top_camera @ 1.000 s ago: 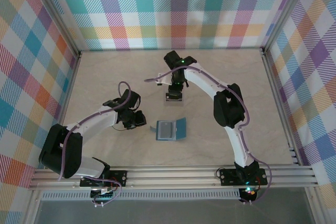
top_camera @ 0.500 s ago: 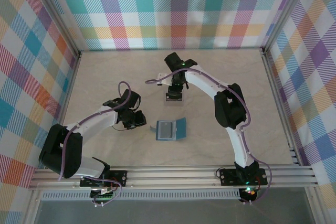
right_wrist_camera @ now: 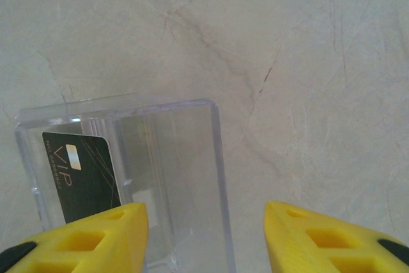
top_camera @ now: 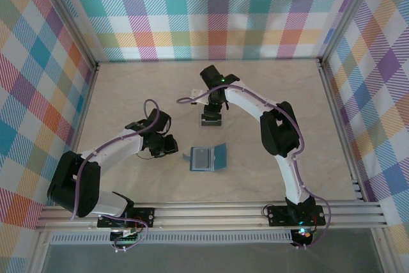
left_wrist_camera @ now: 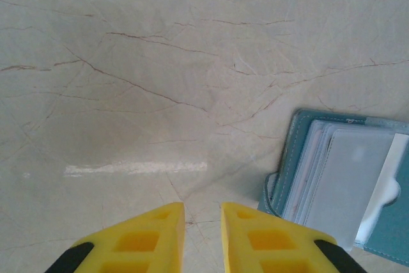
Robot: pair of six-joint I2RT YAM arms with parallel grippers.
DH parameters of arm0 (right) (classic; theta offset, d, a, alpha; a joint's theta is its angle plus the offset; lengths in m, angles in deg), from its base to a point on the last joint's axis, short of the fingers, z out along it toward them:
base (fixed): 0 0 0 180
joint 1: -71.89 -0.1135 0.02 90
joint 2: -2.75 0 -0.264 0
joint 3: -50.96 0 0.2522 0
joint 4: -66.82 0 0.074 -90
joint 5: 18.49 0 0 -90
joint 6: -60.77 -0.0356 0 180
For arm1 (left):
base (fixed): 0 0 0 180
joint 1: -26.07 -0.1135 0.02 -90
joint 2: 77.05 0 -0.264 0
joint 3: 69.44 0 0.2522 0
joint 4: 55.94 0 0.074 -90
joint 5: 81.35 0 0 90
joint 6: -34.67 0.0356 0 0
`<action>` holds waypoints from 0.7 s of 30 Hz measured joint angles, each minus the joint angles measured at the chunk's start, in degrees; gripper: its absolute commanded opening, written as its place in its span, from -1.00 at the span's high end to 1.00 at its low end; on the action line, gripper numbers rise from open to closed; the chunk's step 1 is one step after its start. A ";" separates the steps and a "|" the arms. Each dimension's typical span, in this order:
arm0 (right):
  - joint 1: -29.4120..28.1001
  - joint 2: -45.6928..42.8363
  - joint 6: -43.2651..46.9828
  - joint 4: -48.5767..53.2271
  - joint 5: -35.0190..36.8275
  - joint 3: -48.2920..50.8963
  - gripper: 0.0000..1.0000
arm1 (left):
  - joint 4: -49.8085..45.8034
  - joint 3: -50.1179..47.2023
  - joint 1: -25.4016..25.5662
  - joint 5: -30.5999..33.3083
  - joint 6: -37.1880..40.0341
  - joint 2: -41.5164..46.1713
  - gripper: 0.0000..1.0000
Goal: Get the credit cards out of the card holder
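Note:
The card holder [top_camera: 209,157], a teal-blue wallet, lies open on the table; clear plastic sleeves sit inside it. My left gripper [top_camera: 171,146] rests low just left of the card holder [left_wrist_camera: 300,158], its yellow fingers [left_wrist_camera: 160,234] a narrow gap apart with only bare table between them. My right gripper [top_camera: 213,114] hovers farther back with its jaws half open over a clear plastic box [right_wrist_camera: 166,158]. One black credit card marked VIP [right_wrist_camera: 83,174] lies in that box. Nothing is held in the right gripper [right_wrist_camera: 203,212].
The marble-pattern table [top_camera: 128,94] is fenced by plaid walls and metal frame rails [top_camera: 339,126]. The right arm's cable [top_camera: 192,97] loops out near the box.
The right jaws have widened a little over the clear box. The left arm and the card holder have not moved.

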 measured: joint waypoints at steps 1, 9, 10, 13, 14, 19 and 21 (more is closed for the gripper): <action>0.00 0.00 0.00 -0.28 0.00 0.13 -0.03 | -0.02 0.00 0.00 0.00 0.00 0.00 0.55; -0.02 -0.04 0.02 -1.75 0.00 0.68 -0.03 | -0.02 0.00 0.00 -0.24 0.00 0.00 0.54; -0.02 -0.15 0.00 -1.97 0.00 0.81 -0.04 | 0.00 0.00 0.00 -0.39 0.00 0.00 0.54; 0.00 -0.66 -0.39 -2.75 -0.26 1.57 -0.04 | 0.02 0.00 0.00 -1.31 0.04 0.04 0.52; 0.00 -0.79 -0.76 -2.91 -0.55 1.66 -0.05 | 0.04 0.00 0.00 -1.88 0.09 0.09 0.52; -0.02 -2.16 -4.76 -3.02 -3.41 2.25 -0.05 | 0.02 0.02 0.02 -3.63 0.20 0.59 0.51; -0.02 -3.85 -7.45 -2.69 -4.76 2.73 -0.05 | 0.00 0.48 0.07 -4.48 0.20 1.11 0.51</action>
